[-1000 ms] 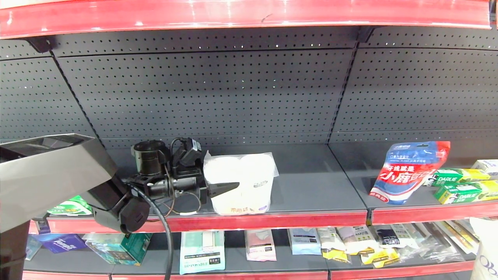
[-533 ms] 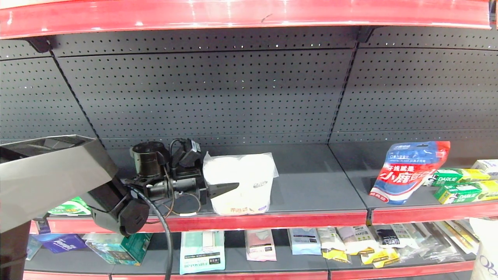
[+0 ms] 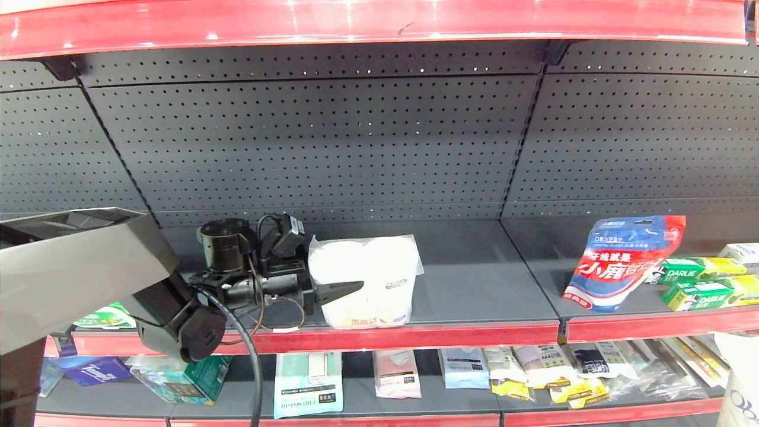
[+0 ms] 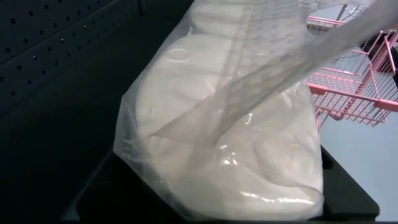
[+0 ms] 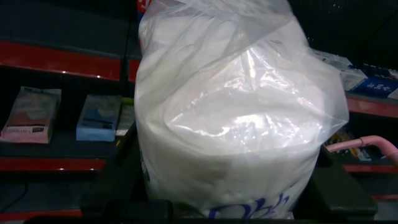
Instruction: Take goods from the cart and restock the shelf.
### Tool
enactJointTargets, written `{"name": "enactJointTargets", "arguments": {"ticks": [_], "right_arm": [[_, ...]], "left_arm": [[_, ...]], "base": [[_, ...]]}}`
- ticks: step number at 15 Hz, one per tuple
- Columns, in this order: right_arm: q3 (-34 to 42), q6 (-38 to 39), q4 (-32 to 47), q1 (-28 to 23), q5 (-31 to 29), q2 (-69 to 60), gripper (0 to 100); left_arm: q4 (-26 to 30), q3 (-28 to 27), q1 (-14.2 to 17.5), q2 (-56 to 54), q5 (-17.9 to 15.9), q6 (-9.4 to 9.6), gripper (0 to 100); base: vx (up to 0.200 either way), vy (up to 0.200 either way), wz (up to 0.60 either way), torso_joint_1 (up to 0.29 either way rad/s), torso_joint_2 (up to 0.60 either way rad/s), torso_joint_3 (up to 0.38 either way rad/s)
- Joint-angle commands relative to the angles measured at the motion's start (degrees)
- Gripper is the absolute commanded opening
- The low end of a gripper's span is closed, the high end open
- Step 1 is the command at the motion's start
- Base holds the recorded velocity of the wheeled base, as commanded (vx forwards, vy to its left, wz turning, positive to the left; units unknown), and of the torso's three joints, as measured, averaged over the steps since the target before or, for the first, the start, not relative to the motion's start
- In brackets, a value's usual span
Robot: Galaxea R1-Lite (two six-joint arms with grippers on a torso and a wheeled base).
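A pack of white paper rolls [image 3: 370, 279] in clear plastic stands near the front of the grey shelf board [image 3: 474, 284]. My left gripper [image 3: 347, 283] comes in from its left side and is shut on it; one black finger [image 3: 338, 290] lies across the front, the other is hidden behind. In the left wrist view the pack [image 4: 217, 124] sits between the dark fingers. My right gripper [image 5: 224, 174] is shut on a second white roll pack [image 5: 236, 118], held low in front of the lower shelves; that pack's edge [image 3: 738, 379] shows at the bottom right of the head view.
A red and blue pouch [image 3: 622, 261] and green boxes [image 3: 702, 281] stand on the right part of the shelf. Bare board lies between the pack and the pouch. Flat packets [image 3: 397, 370] fill the lower shelf. A pink wire cart [image 4: 357, 81] stands behind.
My left gripper and the roll pack in it have barely moved. The rest is unchanged.
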Motion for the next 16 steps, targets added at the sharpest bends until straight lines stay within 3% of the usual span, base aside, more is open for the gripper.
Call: {"name": "enactJointTargets", "arguments": {"ticks": [1, 6, 8, 9, 16], "right_arm": [[0.04, -0.01, 0.05, 0.01, 0.01, 0.13, 0], [0.39, -0.01, -0.03, 0.01, 0.01, 0.13, 0], [0.48, -0.01, 0.05, 0.01, 0.01, 0.05, 0], [0.48, -0.01, 0.05, 0.01, 0.01, 0.05, 0], [0.57, -0.01, 0.05, 0.01, 0.01, 0.05, 0]], "left_arm": [[0.07, 0.0, 0.01, 0.27, 0.0, -0.01, 0], [0.07, -0.35, -0.08, 0.36, 0.71, 0.16, 0], [-0.02, -0.44, -0.08, 0.36, 3.08, 0.16, 0], [-0.37, -0.35, -0.08, 0.36, 3.17, 0.25, 100], [-1.51, -0.79, -0.08, -0.34, 2.11, -2.65, 100]], "base": [[0.0, 0.0, 0.0, 0.0, 0.0, 0.0], [0.0, 0.0, 0.0, 0.0, 0.0, 0.0], [0.0, 0.0, 0.0, 0.0, 0.0, 0.0], [0.0, 0.0, 0.0, 0.0, 0.0, 0.0], [0.0, 0.0, 0.0, 0.0, 0.0, 0.0]]}}
